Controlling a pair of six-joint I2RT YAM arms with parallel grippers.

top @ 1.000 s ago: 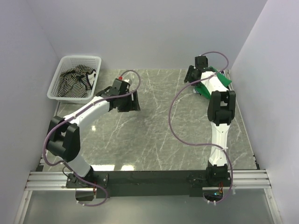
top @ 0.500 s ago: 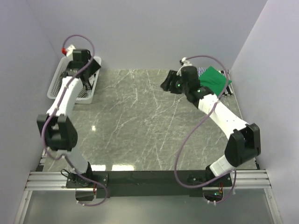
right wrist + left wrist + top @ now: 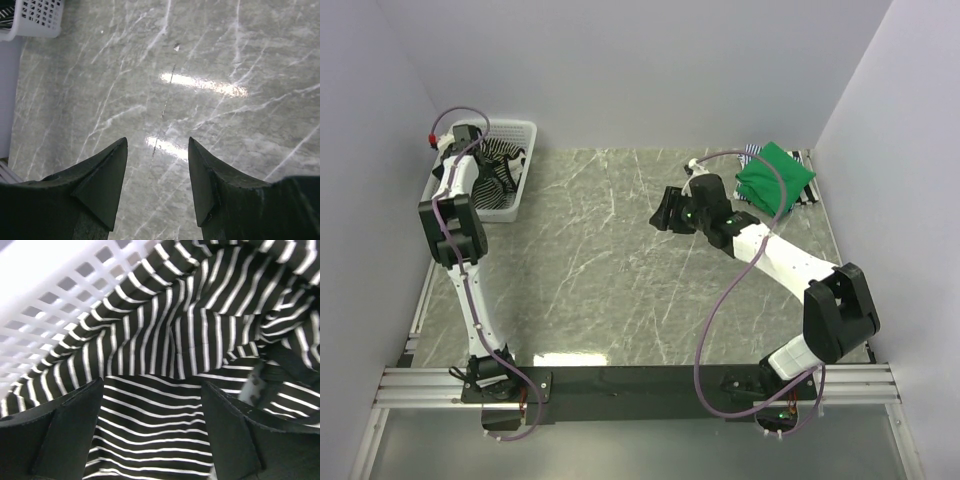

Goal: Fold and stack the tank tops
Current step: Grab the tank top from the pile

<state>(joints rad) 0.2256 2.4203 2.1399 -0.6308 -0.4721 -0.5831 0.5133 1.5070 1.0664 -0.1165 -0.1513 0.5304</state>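
The left pincer [image 3: 151, 387] stands open, its two dark fingers [image 3: 75, 425] spread wide just above the black-and-white striped cloth tank top [image 3: 190, 335], with nothing clamped between them yet. That top lies rumpled in the white plastic mesh basket [image 3: 45, 305], at the table's far left corner. A second ago this pincer hung over the left-middle of the grey marble-patterned table [image 3: 620, 290]; it has since swung to the basket and dipped into it. This looks like the reach for the last garment.

The right pincer [image 3: 157, 142] is open too and empty, its fingertips framing bare marble. A second ago it was busy at the plain bright green tank top [image 3: 775, 178]; it has since let go and drawn back toward the table's middle. The green top now lies folded at the far right, on the finely blue-and-white striped tank top [image 3: 751, 151], of which only the edges peek out. Two tops therefore appear folded and stacked, and the striped one in the basket is probably all that is left.

From above, the left arm is stretched along the left wall, rising from its base to a high elbow, the wrist bent down over the basket's rim [image 3: 510, 125]. The right arm keeps its elbow out near the right edge, its forearm running diagonally leftward to the right pincer [image 3: 665, 212].
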